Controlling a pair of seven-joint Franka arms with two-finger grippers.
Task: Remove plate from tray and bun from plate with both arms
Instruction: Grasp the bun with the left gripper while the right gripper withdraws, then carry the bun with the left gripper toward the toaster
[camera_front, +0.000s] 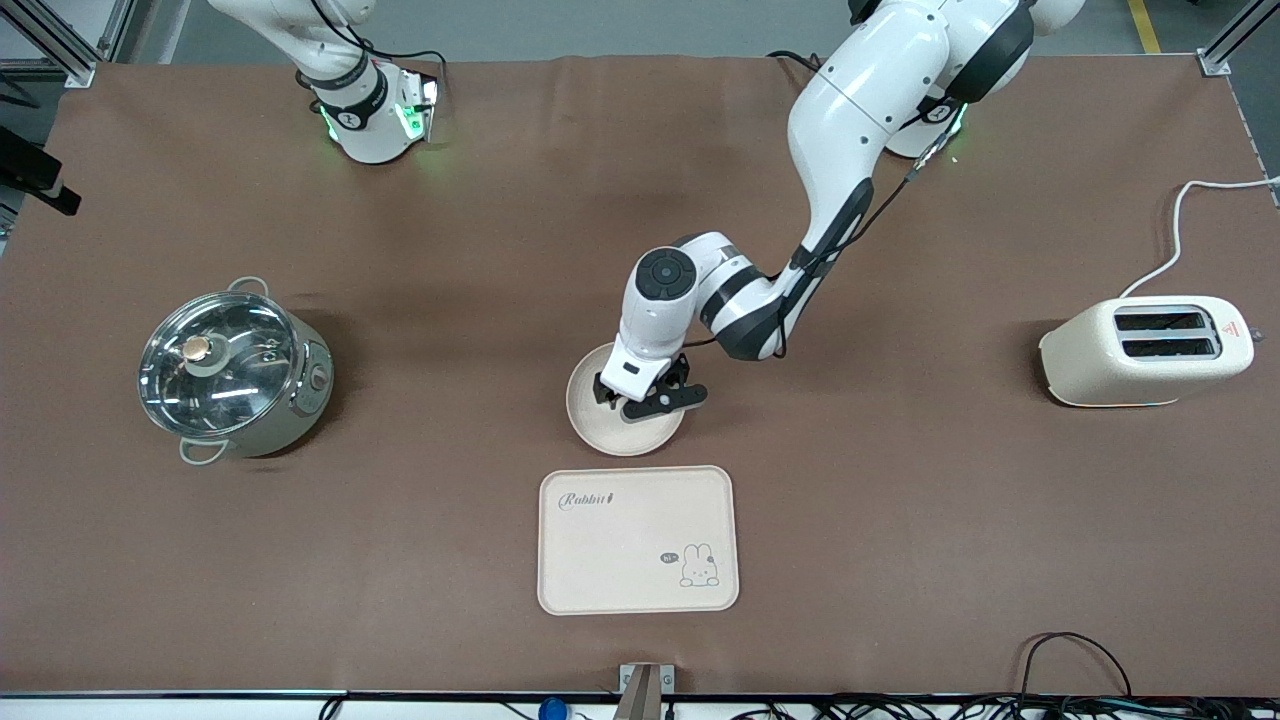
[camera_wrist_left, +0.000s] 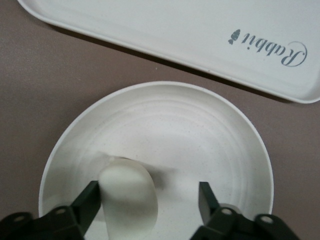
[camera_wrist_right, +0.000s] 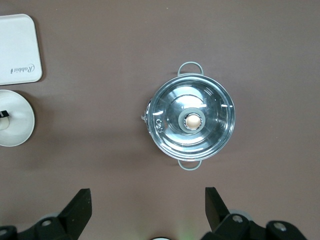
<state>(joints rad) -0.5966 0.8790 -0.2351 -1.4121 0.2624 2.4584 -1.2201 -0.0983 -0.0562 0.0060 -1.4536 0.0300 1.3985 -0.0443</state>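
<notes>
The round cream plate (camera_front: 600, 420) lies on the brown table, just farther from the front camera than the rabbit tray (camera_front: 638, 540). My left gripper (camera_front: 650, 398) is down in the plate, open. In the left wrist view the pale bun (camera_wrist_left: 127, 200) lies in the plate (camera_wrist_left: 200, 130) between the fingers of the left gripper (camera_wrist_left: 149, 197). It touches one finger (camera_wrist_left: 90, 200) and is clear of the other. The bun is hidden under the hand in the front view. My right gripper (camera_wrist_right: 147, 205) is open and empty, held high over the table near its base, its fingers showing at the left edge of the front view.
A steel pot with a glass lid (camera_front: 235, 370) stands toward the right arm's end and shows in the right wrist view (camera_wrist_right: 192, 122). A cream toaster (camera_front: 1145, 350) with a white cord stands toward the left arm's end. Cables lie along the table's near edge.
</notes>
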